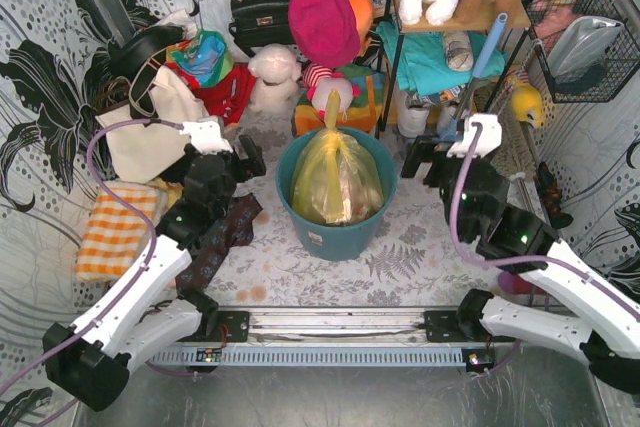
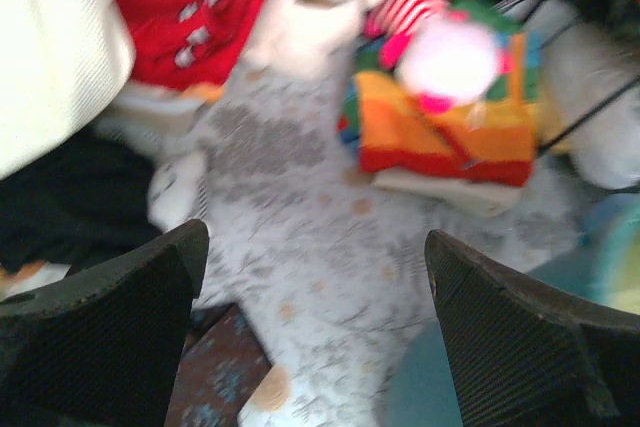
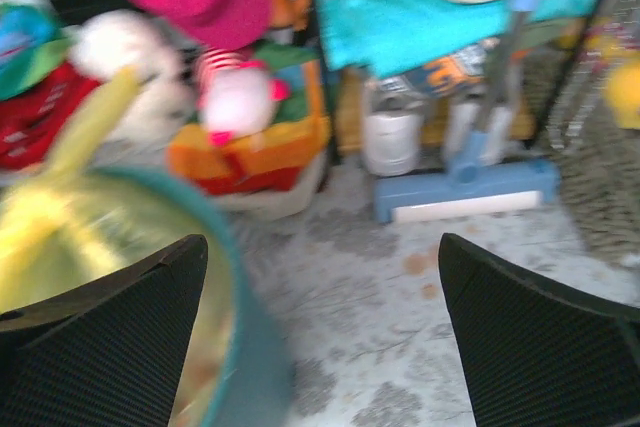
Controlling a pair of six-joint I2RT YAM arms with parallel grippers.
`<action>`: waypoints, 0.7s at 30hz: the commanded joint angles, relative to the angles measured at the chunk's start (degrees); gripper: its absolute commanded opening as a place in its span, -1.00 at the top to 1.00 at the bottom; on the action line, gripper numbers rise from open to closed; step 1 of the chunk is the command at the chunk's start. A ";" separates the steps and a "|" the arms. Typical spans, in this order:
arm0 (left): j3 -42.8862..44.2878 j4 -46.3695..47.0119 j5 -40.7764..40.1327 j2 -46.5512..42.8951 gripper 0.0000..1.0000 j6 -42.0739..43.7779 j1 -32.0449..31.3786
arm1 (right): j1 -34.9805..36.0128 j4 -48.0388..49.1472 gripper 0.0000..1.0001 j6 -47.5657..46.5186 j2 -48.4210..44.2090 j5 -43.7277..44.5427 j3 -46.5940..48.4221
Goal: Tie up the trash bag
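Note:
The trash bag point(image 1: 335, 179) is yellow-green and glossy. It sits in the teal bucket point(image 1: 335, 235) at the table's middle, with its top gathered into a twisted neck standing upright point(image 1: 332, 107). In the right wrist view the bag point(image 3: 70, 227) and bucket rim point(image 3: 240, 287) fill the lower left. My left gripper point(image 1: 250, 159) is open and empty, left of the bucket and apart from it. My right gripper point(image 1: 420, 159) is open and empty, right of the bucket. Both wrist views show wide-apart fingers point(image 2: 110, 317) point(image 3: 540, 337) with the patterned tabletop and part of the bucket between them.
A cream tote point(image 1: 150, 122) and orange checked cloth point(image 1: 115, 230) lie at left, a dark patterned cloth point(image 1: 225, 237) by the left arm. Plush toys and a striped cushion point(image 1: 340, 97) crowd behind the bucket. A shelf rack with a blue brush point(image 1: 480, 67) stands at back right.

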 commanded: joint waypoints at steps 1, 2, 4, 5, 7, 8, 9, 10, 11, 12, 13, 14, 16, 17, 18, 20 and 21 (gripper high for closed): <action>-6.94 4.42 -12.94 -1.88 -0.95 -1.86 1.26 | -12.73 0.51 -0.94 -3.62 3.09 -8.18 -0.48; -9.14 5.66 -14.39 -2.24 -0.95 -1.88 1.63 | -15.39 -0.01 -0.94 -3.62 4.11 -9.63 -0.61; -11.91 8.14 -17.54 -2.43 -0.95 -1.68 2.33 | -20.78 0.15 -0.93 -4.42 5.55 -10.99 -1.82; -13.16 9.47 -19.14 -2.23 -0.95 -1.63 2.74 | -24.20 0.96 -0.93 -4.93 5.83 -12.07 -2.90; -15.17 12.26 -21.34 -1.23 -0.95 -1.63 4.14 | -31.48 3.17 -0.93 -5.32 5.98 -16.96 -6.08; -16.11 13.81 -22.40 -0.02 -0.95 -1.73 4.88 | -35.29 4.81 -0.93 -5.24 6.18 -19.06 -7.92; -17.09 15.81 -23.67 1.21 -0.95 -1.76 5.46 | -38.62 6.57 -0.94 -4.95 6.48 -20.75 -10.21; -18.12 17.60 -25.71 2.34 -0.95 -2.41 5.67 | -41.96 8.57 -0.93 -4.47 6.87 -21.77 -12.60; -19.16 19.39 -27.68 3.60 -0.95 -2.97 5.92 | -44.60 11.18 -0.94 -4.38 7.25 -22.30 -15.46; -20.32 21.93 -29.36 4.84 -0.95 -3.14 6.18 | -46.57 13.93 -0.94 -4.52 7.72 -22.29 -18.52; -21.71 24.75 -30.36 6.20 -0.95 -2.76 6.41 | -48.18 17.44 -0.93 -4.77 8.38 -21.77 -21.61; -23.14 28.82 -30.63 7.73 -0.95 -1.84 6.60 | -49.35 20.98 -0.93 -4.84 8.90 -20.95 -24.86; -25.82 36.37 -29.18 11.04 -0.95 0.59 7.05 | -52.64 28.07 -0.93 -4.54 10.24 -21.21 -30.65; -26.89 40.54 -27.51 12.75 -0.95 2.35 7.16 | -53.59 32.38 -0.93 -4.46 10.91 -20.74 -33.30; -27.96 44.12 -26.43 14.91 -0.95 3.81 7.14 | -54.30 36.00 -0.93 -4.55 11.66 -19.67 -35.72; -29.97 51.98 -25.33 18.77 -0.95 6.18 7.12 | -55.47 42.95 -0.93 -5.66 13.32 -18.42 -39.82; -31.91 57.80 -24.72 20.57 -0.95 7.52 7.16 | -55.87 46.87 -0.93 -6.32 14.66 -18.28 -41.75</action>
